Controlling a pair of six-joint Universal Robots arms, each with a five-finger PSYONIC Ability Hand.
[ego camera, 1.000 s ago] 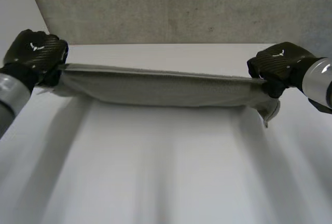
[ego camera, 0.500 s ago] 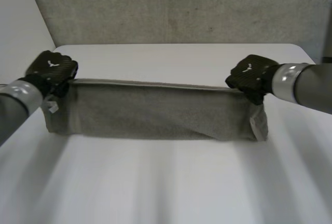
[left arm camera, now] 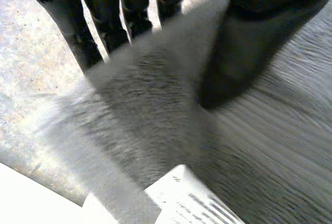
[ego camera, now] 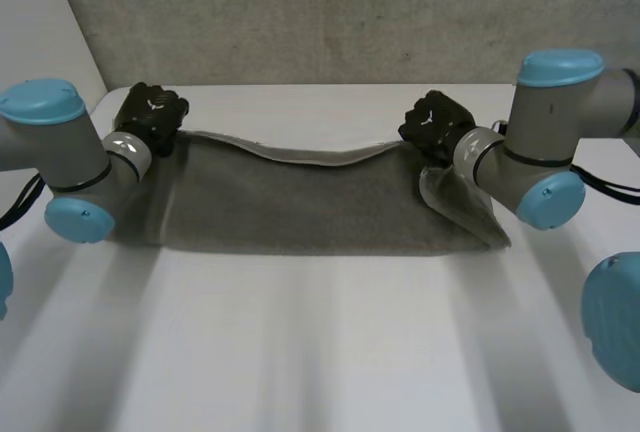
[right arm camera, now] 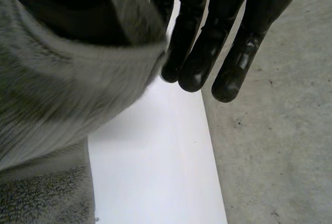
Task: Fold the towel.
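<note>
The towel (ego camera: 300, 207) is lying on the table (ego camera: 320, 352), its long axis running hand to hand, the left hand (ego camera: 152, 117) letting go of its far left corner and the right hand (ego camera: 435, 124) letting go of its far right corner.

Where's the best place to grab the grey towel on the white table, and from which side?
Grip the grey terry towel at the two far corners, coming down from above at each end of its far long edge. It lies as a long flat band, so pinching both ends should keep that edge straight. The left robot hand and right robot hand are letting go there now.
</note>
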